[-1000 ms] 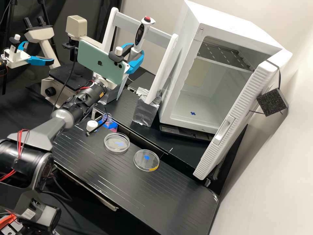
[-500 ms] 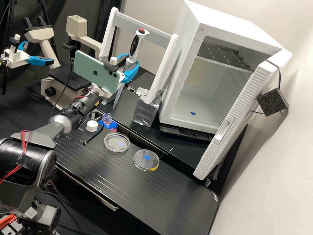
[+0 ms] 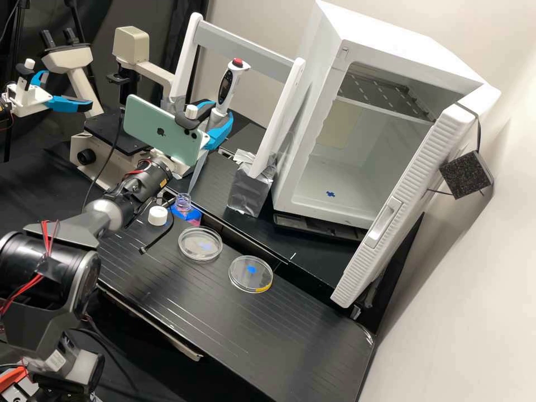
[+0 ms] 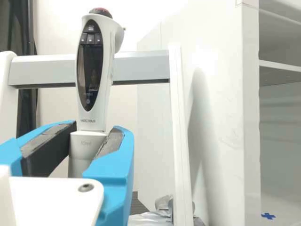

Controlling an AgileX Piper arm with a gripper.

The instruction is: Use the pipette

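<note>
My gripper (image 3: pixel 216 118) is shut on the pipette (image 3: pixel 226 89), above the bench's back part. The pipette is white with a red top button and dark display, nearly upright; its long tip slants down to just behind the bottle's neck. Whether the tip touches the neck, I cannot tell. The open clear bottle (image 3: pixel 183 202) of pink liquid stands in a blue holder. Across from the gripper (image 4: pixel 96 136) in the wrist view, the pipette (image 4: pixel 94 61) shows its display, its lower body between the blue fingers' dark pads. Two clear dishes (image 3: pixel 200 244) (image 3: pixel 250 274) lie on the bench.
A white cap (image 3: pixel 158 215) lies left of the bottle. Behind are a white rack (image 3: pixel 245 47), a foil-wrapped box (image 3: pixel 249 190) and a microscope (image 3: pixel 111 131). The open white incubator (image 3: pixel 324 184) is at the right. A black cable hangs near the cap.
The gripper has moved down and somewhat left with the pipette held in it, bringing the long tip close to the bottle's neck. The bottle, cap and dishes have stayed put.
</note>
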